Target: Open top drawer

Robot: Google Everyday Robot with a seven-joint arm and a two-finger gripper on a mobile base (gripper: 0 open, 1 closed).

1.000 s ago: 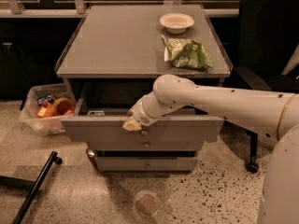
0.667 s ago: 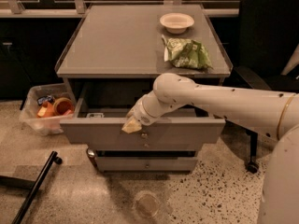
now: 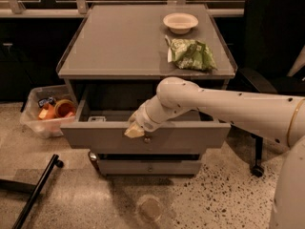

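Observation:
The top drawer [image 3: 186,136] is a wide grey drawer under the cabinet top, pulled well out toward me, with its dark inside showing behind the front panel. Its small round metal knob [image 3: 148,139] sits at the middle of the front. My gripper [image 3: 135,130] is at the top edge of the drawer front, just left of and above the knob, at the end of my white arm [image 3: 224,106] that reaches in from the right. A small pale item [image 3: 96,119] lies inside the drawer at the left.
A lower grey drawer front [image 3: 150,167] is below. On the cabinet top [image 3: 119,42] stand a white bowl [image 3: 180,22] and a green bag [image 3: 191,54]. A clear bin of objects [image 3: 45,113] is on the floor left, a black pole [image 3: 35,194] front left, a dark chair [image 3: 274,56] right.
The drawer has come a little farther out toward me, and my gripper has moved with its front panel.

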